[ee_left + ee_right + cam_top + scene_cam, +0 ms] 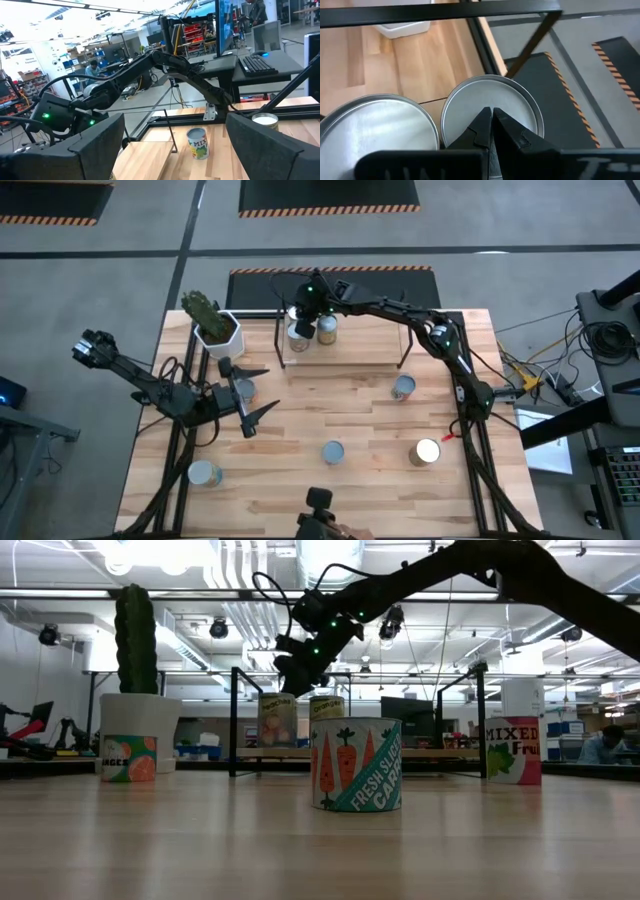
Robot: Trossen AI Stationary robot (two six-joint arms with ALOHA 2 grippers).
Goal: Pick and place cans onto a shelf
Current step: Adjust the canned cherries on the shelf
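The shelf [350, 360] stands at the table's far middle, and three cans [299, 332] [326, 328] rest upright on its left end. My right gripper [305, 308] reaches in from the right, shut, just over their silver tops [470, 102] [375, 125]. In the low view the right gripper [292, 680] hangs above the left can [278, 720]. Loose cans stand on the table: a mixed-fruit can [403, 387], a carrot can [332, 452], three more [427, 452] [204, 473]. My left gripper [245, 395] is open at the left, level, above one of them. My right gripper's shut fingertips [485, 120] stand over the round top [520, 107] of a can on the shelf, slanting down from the table's right. Whether they touch that top I cannot tell.
A white pot with a cactus [217, 330] stands at the far left beside the shelf's black upright [233, 720]. The other upright [405, 350] is at the shelf's right end. The right half of the shelf board [430, 753] is bare. A camera mount [318, 505] sits at the near edge.
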